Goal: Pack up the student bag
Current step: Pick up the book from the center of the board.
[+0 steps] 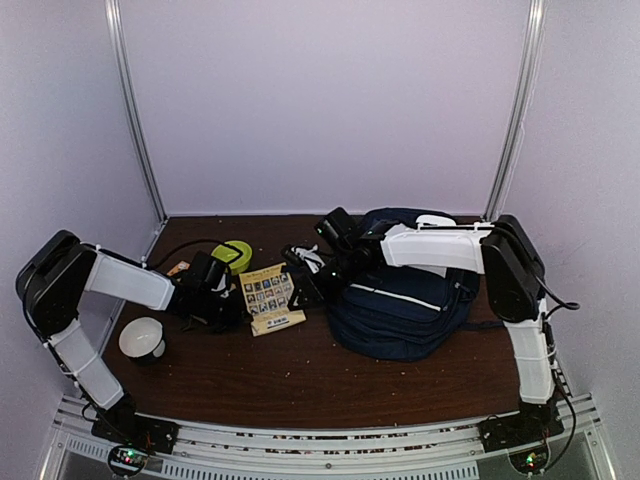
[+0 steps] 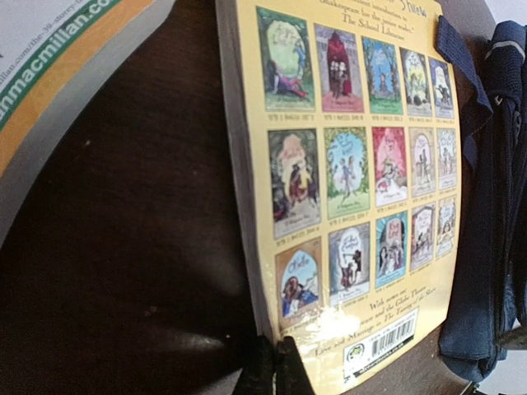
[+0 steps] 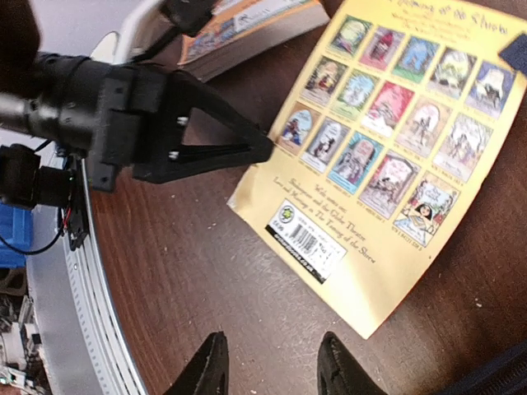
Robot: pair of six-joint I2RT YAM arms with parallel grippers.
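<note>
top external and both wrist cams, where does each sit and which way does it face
top external: above and behind the bases, looking down on the table; left arm and right arm show.
left wrist: on the left arm, facing across the yellow book toward the student bag; shut left gripper at bottom.
right wrist: above the book, looking down; open right gripper at bottom.
shared: both wrists see the book's barcode.

Robot lab booth: plain pale walls (image 1: 320,100) boxing a dark brown table (image 1: 300,385), metal corner poles (image 1: 135,110) far left and right, aluminium rail (image 1: 330,440) (arm bases (image 1: 135,432) bolted on) along near edge.
</note>
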